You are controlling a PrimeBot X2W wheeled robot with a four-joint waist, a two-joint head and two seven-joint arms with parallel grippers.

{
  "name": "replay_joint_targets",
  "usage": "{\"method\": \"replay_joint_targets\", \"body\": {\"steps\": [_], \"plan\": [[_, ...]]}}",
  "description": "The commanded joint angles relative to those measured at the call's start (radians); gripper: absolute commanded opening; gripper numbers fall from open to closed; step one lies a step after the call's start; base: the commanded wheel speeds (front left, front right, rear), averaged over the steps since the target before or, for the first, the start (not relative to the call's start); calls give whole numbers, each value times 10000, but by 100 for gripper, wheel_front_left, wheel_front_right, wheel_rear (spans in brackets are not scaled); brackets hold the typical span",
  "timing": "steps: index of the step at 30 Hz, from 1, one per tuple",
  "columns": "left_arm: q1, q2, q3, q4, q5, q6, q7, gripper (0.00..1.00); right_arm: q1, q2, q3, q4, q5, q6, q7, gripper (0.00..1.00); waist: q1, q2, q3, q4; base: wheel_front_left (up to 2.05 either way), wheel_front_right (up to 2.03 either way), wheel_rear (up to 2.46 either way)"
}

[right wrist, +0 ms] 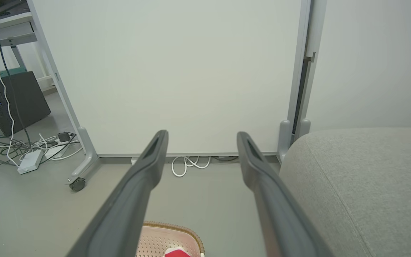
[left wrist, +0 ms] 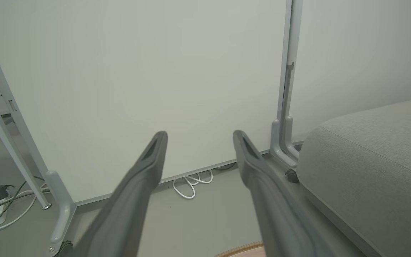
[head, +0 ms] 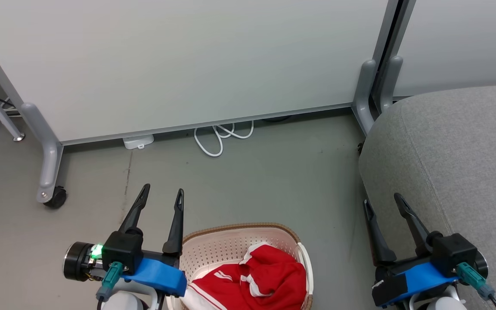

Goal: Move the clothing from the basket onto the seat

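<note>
Red fabric with white stripes, the clothing [head: 256,280], lay heaped in the basket [head: 226,246], which sat on the floor [head: 274,181] at six o'clock in my head view, between my two arms. None of it lay on the seat [head: 454,163], the grey cushion taking up the three-to-four o'clock side, near the basket with a strip of floor between them. I judged the two stood that close so that a lift and a short swing to my right would carry a garment across. My left gripper [head: 163,188] hovered at seven o'clock, just beside the basket's left rim, its fingers spread wide with nothing between them. My right gripper [head: 382,199] hung at five o'clock along the seat's near edge, parted just as wide and equally empty. Both pointed toward twelve o'clock, above the basket and not down into it, which read to me as a ready stance before the first reach. Farther out at twelve stood a pale partition panel [head: 187,64] on grey legs, with a white cable [head: 220,137] looped at its foot and a caster [head: 56,197] off at nine.
</note>
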Motion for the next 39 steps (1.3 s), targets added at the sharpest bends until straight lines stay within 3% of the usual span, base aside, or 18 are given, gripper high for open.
{"method": "replay_joint_targets", "body": {"steps": [1, 22, 30, 39], "plan": [[-142, -14, 73, 32, -21, -32, -52, 100, -100, -63, 13, 25, 18, 4, -59, 100, 0, 0, -1, -7, 0, 0, 0], [-652, -43, -144, 848, 117, -206, -52, 100, -372, -61, 85, -36, 93, 4, -58, 100, 0, 0, 440, -158, 0, 0, 0], [-2024, 501, -1043, 2314, 361, -282, -43, 100, -997, -55, 113, -197, 59, 4, -58, 100, 0, 0, 1764, -641, 0, 0, 0], [-3785, 1403, -2798, 4069, 99, -264, -41, 100, -1961, -51, 209, -418, 174, 4, -56, 100, 0, 0, 3604, -1285, 0, 0, 0]]}}
